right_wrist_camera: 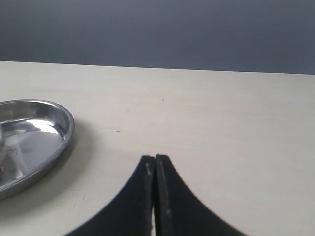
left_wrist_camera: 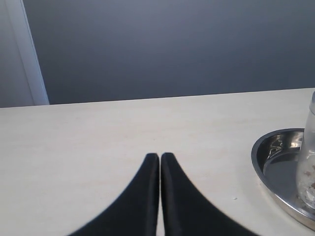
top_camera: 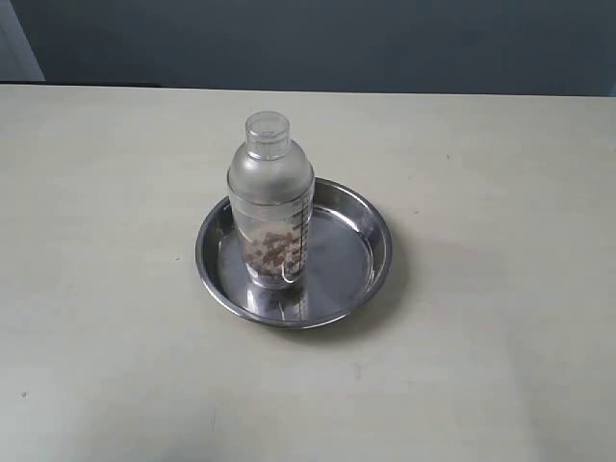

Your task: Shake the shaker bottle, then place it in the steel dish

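Observation:
The frosted shaker bottle [top_camera: 270, 207] stands upright in the steel dish [top_camera: 371, 226] at the middle of the table, with brownish bits at its bottom. In the left wrist view a sliver of the bottle [left_wrist_camera: 309, 167] and part of the dish [left_wrist_camera: 275, 162] show at the frame's edge. My left gripper [left_wrist_camera: 160, 155] is shut with nothing in it, well apart from the dish. The right wrist view shows the dish [right_wrist_camera: 59, 132] rim, with a trace of the bottle's base at the frame edge. My right gripper [right_wrist_camera: 154, 158] is shut and empty, away from the dish. Neither gripper shows in the exterior view.
The pale table [top_camera: 481, 366] spreads around the dish on all sides. A dark grey wall [top_camera: 337, 43] stands behind the table's far edge.

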{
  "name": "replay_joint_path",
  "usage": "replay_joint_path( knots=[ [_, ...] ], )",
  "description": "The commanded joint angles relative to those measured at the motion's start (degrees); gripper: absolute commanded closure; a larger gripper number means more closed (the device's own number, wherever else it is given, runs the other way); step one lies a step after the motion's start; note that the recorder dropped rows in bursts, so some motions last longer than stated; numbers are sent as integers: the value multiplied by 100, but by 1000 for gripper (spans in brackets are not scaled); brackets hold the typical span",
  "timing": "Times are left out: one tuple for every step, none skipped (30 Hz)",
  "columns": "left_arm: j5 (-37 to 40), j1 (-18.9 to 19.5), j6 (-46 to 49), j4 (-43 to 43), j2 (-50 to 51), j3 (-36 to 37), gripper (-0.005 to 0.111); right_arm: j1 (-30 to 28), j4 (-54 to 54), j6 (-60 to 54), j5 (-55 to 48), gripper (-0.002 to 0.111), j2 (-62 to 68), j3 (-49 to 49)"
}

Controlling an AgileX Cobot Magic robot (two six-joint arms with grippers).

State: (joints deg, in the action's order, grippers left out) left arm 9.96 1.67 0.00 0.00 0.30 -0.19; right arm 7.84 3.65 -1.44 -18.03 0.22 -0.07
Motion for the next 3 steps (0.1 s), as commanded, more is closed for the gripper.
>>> replay_joint_path(
  knots=[
    [-60, -8, 0, 0, -30, 19, 105, 21, -10, -5, 53, 109, -22, 7],
    [-60, -8, 0, 0, -30, 19, 105, 21, -10, -5, 53, 109, -22, 7],
    [-60, -8, 0, 0, -30, 19, 105, 21, -10, -5, 53, 109, -22, 7]
  ],
)
